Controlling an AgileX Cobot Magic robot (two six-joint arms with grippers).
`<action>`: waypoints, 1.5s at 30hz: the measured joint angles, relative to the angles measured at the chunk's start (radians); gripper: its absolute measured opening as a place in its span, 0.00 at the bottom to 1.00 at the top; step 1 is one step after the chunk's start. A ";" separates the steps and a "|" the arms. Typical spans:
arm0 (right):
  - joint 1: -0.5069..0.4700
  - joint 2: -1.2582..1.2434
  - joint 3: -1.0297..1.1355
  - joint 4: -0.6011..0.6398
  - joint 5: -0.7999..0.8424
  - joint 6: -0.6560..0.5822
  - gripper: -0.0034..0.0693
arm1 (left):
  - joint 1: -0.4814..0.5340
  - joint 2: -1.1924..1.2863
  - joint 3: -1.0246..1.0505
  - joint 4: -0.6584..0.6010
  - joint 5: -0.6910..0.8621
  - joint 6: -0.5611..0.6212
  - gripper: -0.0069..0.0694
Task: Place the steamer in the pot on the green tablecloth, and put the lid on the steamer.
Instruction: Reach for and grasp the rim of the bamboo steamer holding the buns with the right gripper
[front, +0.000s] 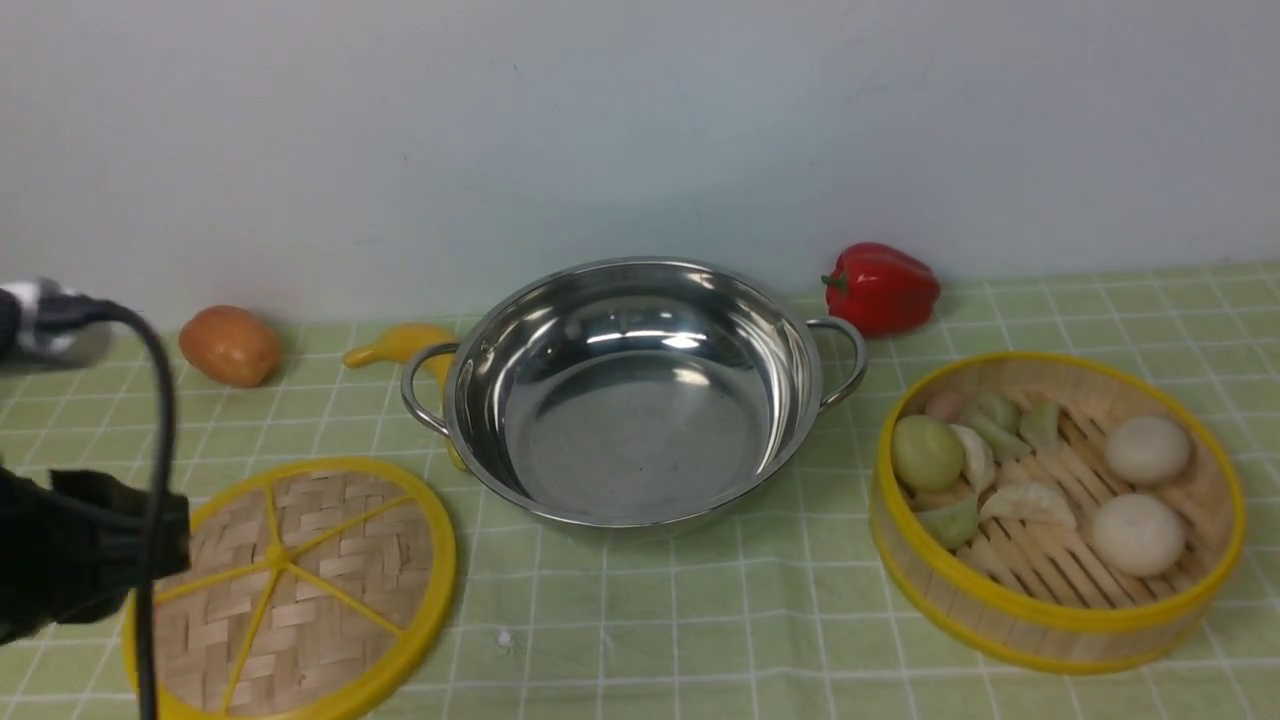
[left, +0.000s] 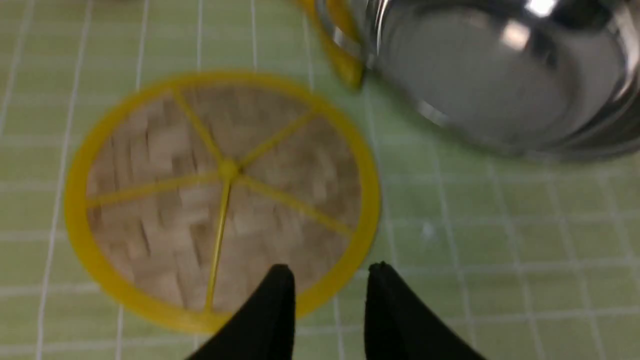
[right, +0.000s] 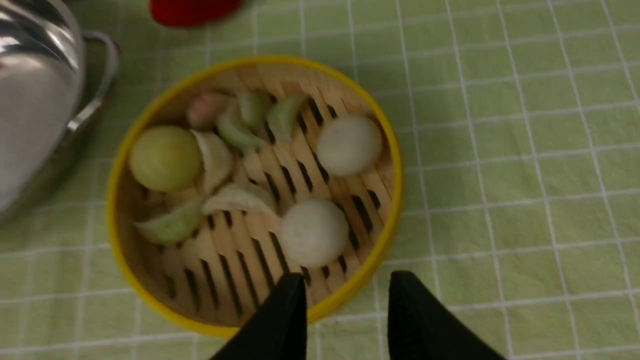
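Front forward, wrists downward; common pot (front: 630, 420)

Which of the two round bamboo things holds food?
The steamer, right of the pot: a deep basket with buns and dumplings. The lid is a flat disc.

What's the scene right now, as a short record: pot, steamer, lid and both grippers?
pot: empty, upright, mid-cloth
steamer: on the cloth right of the pot, uncovered, holding buns and dumplings
lid: flat on the cloth, left of the pot
left gripper: open, empty, near the lid's rim
right gripper: open, empty, near the steamer's rim; out of the front view
task: neither step done
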 joint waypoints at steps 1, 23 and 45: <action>0.000 0.030 0.000 -0.013 -0.001 0.000 0.39 | 0.000 0.049 -0.013 0.026 0.038 -0.017 0.34; -0.143 0.480 -0.001 0.095 -0.257 -0.072 0.39 | 0.000 0.354 -0.075 0.112 0.041 -0.044 0.29; -0.143 0.628 -0.006 0.073 -0.236 -0.134 0.12 | 0.000 0.354 -0.075 0.114 0.040 -0.044 0.29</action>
